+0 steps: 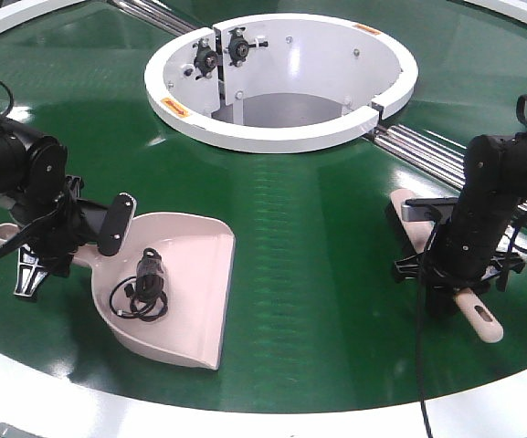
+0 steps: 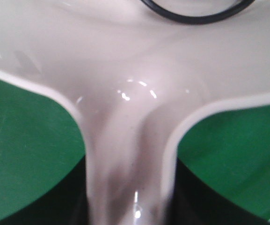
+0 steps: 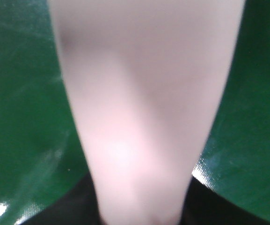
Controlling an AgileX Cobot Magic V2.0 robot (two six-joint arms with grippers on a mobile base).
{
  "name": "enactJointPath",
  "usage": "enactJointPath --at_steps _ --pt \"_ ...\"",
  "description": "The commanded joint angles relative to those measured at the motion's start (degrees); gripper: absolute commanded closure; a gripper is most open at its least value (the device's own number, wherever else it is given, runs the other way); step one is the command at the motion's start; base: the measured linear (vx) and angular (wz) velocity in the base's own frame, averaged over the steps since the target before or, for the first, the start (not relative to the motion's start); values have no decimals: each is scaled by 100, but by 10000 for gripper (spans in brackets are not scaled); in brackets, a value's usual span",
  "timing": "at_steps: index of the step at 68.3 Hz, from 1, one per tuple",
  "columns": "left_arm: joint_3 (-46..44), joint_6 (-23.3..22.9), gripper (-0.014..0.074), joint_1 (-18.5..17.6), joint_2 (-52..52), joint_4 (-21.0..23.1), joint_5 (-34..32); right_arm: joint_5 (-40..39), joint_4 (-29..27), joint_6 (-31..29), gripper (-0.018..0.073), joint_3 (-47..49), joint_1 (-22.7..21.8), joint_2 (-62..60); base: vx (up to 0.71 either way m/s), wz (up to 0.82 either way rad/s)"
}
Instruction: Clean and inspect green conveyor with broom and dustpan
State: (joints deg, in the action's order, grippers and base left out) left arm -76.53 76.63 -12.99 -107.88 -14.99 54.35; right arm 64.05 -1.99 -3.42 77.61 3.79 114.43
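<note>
- The dustpan (image 1: 199, 297) lies flat on the green conveyor (image 1: 318, 246), at the front left of the belt, with its open edge turned to the right.
- A coiled black cable (image 1: 144, 285) with a small dark body attached rests inside the tray.
- The dustpan's handle is clamped between the jaws of the left gripper (image 1: 94, 239). In the left wrist view the handle is seen running back between two dark fingers.
- The rounded end of the handle is seen sticking out to the left, behind the gripper.
- The broom (image 1: 473, 306) is held at the front right of the belt, well apart from the dustpan, with its slotted handle end pointing toward the outer rim (image 1: 500, 411).
- The jaws of the right gripper (image 1: 455, 278) appear to be closed on the broom's handle, though the right wrist view is too blurred for the contact to be made out.
- The broom's head is seen behind the arm, near the steel rollers (image 1: 437, 151).
- The white central hub (image 1: 281, 137) is seen beyond both tools.
</note>
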Motion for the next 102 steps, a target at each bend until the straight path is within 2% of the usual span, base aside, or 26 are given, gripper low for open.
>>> enactJointPath --at_steps 1,17,28,53,72,88,102 --pt "-122 116 602 -42 305 -15 58 31 6 -47 419 119 -16 -220 0 0" --pt "-122 116 602 -42 305 -15 51 -37 2 -47 260 119 -16 -220 0 0" --pt "-122 116 602 -42 305 -15 22 -41 2 -47 204 119 -16 -220 0 0" --pt "-122 109 602 -42 275 -15 37 -50 -27 -47 193 119 -16 -220 0 0" --pt "-122 85 592 -42 268 187 79 -74 -27 -47 193 119 -16 -220 0 0" --pt "-122 -32 507 -42 268 282 147 -112 -10 -53 193 119 -16 -220 0 0" --pt "-122 -45 360 -24 268 440 -114 -135 1 -53 193 119 -16 -220 0 0"
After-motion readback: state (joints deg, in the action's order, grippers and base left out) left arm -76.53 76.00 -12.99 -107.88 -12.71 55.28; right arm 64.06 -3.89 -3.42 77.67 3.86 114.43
